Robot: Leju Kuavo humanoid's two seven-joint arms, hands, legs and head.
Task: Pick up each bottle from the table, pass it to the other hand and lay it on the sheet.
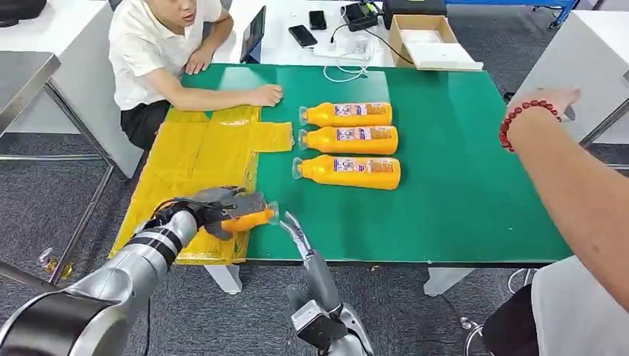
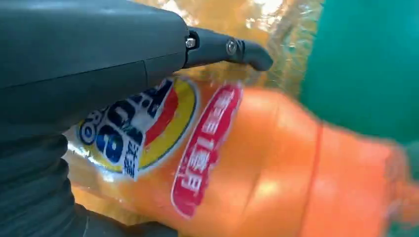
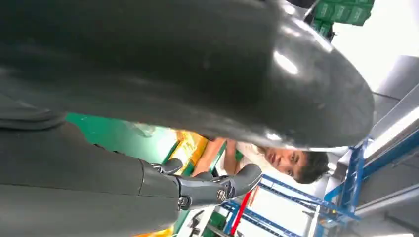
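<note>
Head view gives you the left hand (image 1: 222,209) open over an orange bottle (image 1: 251,219) at the near edge of the yellow sheet (image 1: 193,156), the bottle lying on its side with its clear cap end pointing toward the green table (image 1: 460,185). Your left wrist view confirms this: the bottle (image 2: 257,168) sits right under the hand (image 2: 99,59), label showing, with one dark finger reaching over it and the sheet beneath. Your right hand (image 1: 297,231) stands just beside the bottle's cap end at the table's front edge, fingers extended and apart, holding nothing; the right wrist view shows its fingers (image 3: 217,185) stretched out with nothing in them. Three more bottles (image 1: 348,141) lie side by side on the green surface, well apart from both hands, caps toward the sheet. You also have a seated person (image 1: 159,52) resting a hand on the table just beyond the sheet's far end, and another person's arm (image 1: 564,170) with a red bead bracelet reaching in from the right.
</note>
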